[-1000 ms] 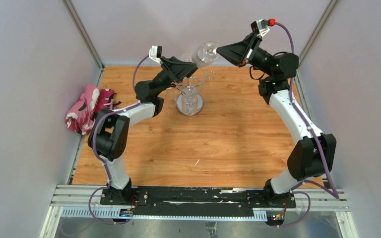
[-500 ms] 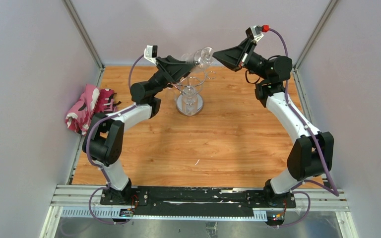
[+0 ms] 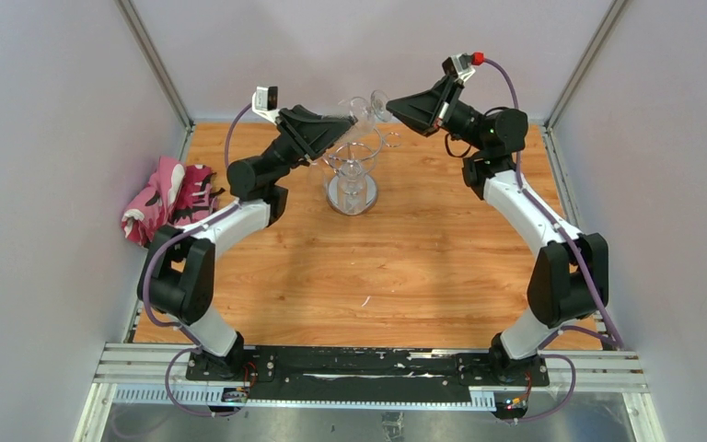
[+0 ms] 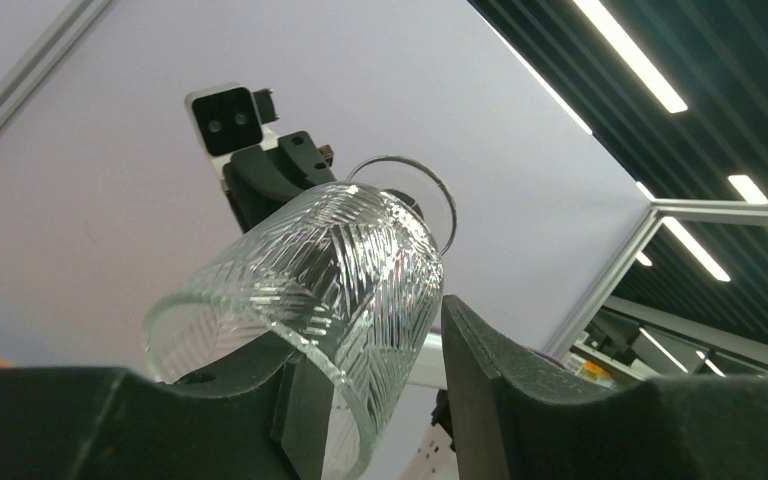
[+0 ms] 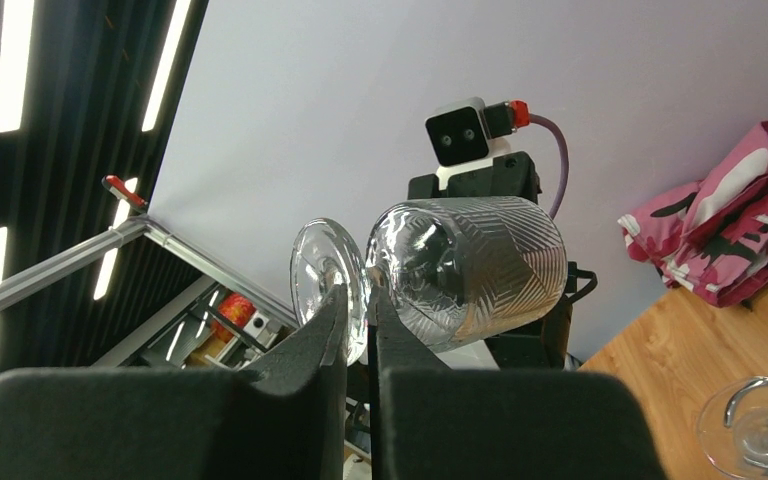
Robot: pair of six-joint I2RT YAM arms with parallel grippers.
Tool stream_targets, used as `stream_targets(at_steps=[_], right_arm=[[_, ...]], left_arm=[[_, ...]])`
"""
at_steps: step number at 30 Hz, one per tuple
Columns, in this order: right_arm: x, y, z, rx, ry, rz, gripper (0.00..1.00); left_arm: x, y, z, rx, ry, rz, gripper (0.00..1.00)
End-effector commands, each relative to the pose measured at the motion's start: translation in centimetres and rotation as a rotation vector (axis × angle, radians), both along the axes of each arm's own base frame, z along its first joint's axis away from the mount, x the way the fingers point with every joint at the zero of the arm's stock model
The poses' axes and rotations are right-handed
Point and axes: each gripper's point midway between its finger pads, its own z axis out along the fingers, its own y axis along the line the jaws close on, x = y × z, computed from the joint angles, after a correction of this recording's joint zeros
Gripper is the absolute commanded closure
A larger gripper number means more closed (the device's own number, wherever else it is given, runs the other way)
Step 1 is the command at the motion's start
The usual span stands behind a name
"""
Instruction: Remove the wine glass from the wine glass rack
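Wine glass [image 5: 465, 270], stem between right fingers [image 5: 312, 352]

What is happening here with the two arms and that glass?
Both arms handle one clear, pattern-cut wine glass in the air, off the shiny chrome wire rack. The right gripper is shut on its stem. The left gripper has one finger inside the bowl and one outside; whether they press it is unclear.
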Motion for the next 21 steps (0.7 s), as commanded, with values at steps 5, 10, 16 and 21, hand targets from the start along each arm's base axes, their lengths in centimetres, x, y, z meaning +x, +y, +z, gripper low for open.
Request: stream_targets(at_steps=[5,10,16,21], right_arm=[[-1.7,4.2,-3.7,-0.09,0.039,0.158,1.0],[-1.9,4.3,-3.8,-0.08,0.034,0.173,1.0],[-2.6,4.1,-3.2,-0.078,0.011,0.184,0.99],[-2.8,3.7,-2.8,-0.058,-0.002,0.198,0.52]], left_arm=[[-4.6,0.6,3.2,-0.03,-0.156,-0.039,0.61],[-4.7,0.4,3.0,-0.017,-0.148,-0.065,1.0],[-3.9,0.3,2.7,0.015,-0.101,-0.036,1.0],[-3.1,1.5,2.7,0.119,-0.067,0.144,1.0]])
